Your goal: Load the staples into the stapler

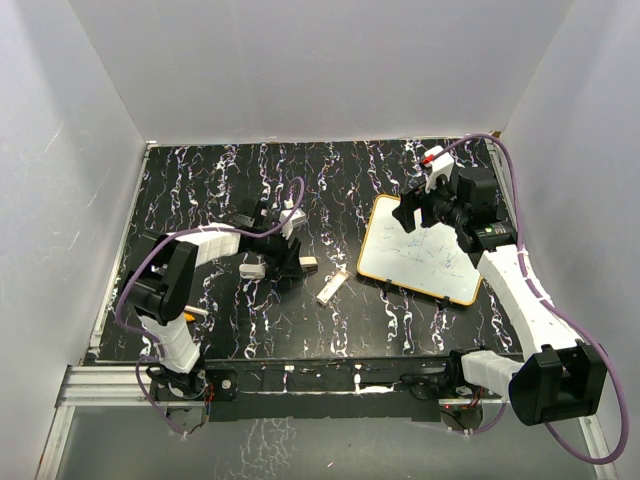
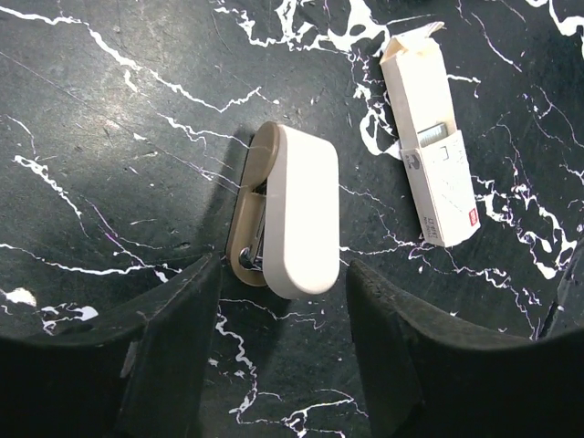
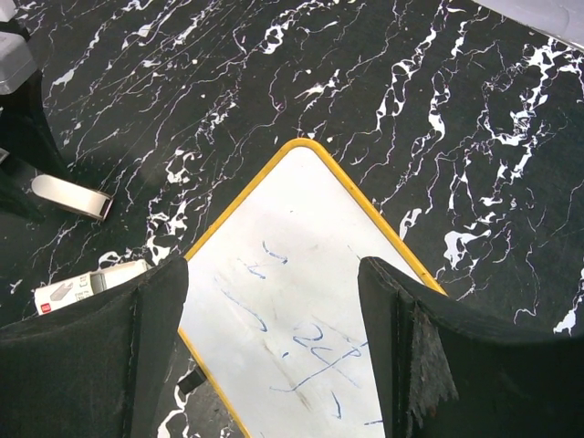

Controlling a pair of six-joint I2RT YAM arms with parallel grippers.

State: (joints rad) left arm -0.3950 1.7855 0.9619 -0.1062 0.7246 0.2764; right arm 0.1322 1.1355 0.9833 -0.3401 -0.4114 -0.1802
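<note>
My left gripper hangs low over the black marble table. Its jaws are parted, and the stapler lies on its side in the gap. I can see dark tabletop between the stapler and each finger, so nothing is gripped. The stapler has a cream shell with its brown base turned toward 9 o'clock in the left wrist view.

The staples box lies flat on the table at 2 o'clock from the stapler in that view, near it but apart. Its top flap is open and a grey strip shows inside. In the top view the box is at 4 o'clock from the stapler.

My right gripper is spread wide and holds nothing. It hovers above the yellow-framed whiteboard, which carries faint blue scribbles and lies at 3 o'clock from the box in the top view.
</note>
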